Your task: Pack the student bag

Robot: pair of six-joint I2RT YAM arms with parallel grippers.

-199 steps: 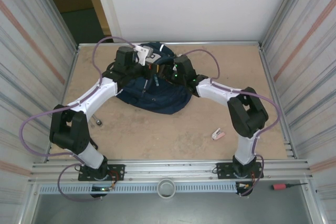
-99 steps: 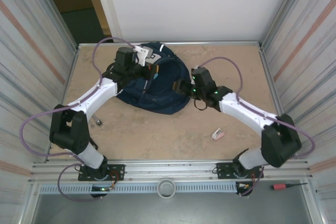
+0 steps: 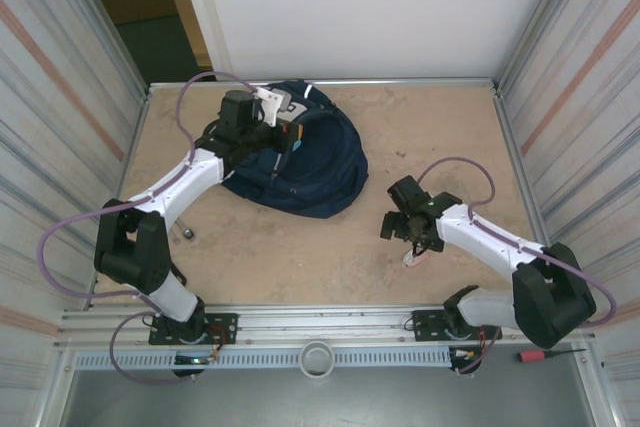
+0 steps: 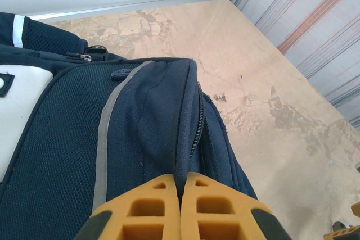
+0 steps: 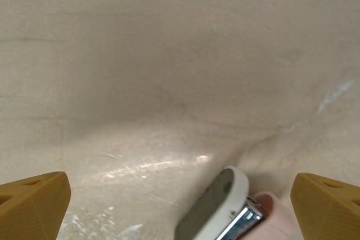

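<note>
Student bag (image 3: 300, 172) is laid at the far side of the table (image 3: 450, 147), left of centre, its zipper edge (image 4: 194, 133) clamped in the left gripper (image 4: 180, 192). Right gripper (image 5: 180, 195) is spread wide, empty, over a small white-and-pink item (image 5: 222, 203). Risk: item may be skidded aside if gripped off-centre; zipper edge may be lost from the pinch

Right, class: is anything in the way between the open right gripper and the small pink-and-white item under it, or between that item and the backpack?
Nothing visible. The right gripper hangs open over the pink-and-white item, and bare table lies between that item and the student bag.
</note>
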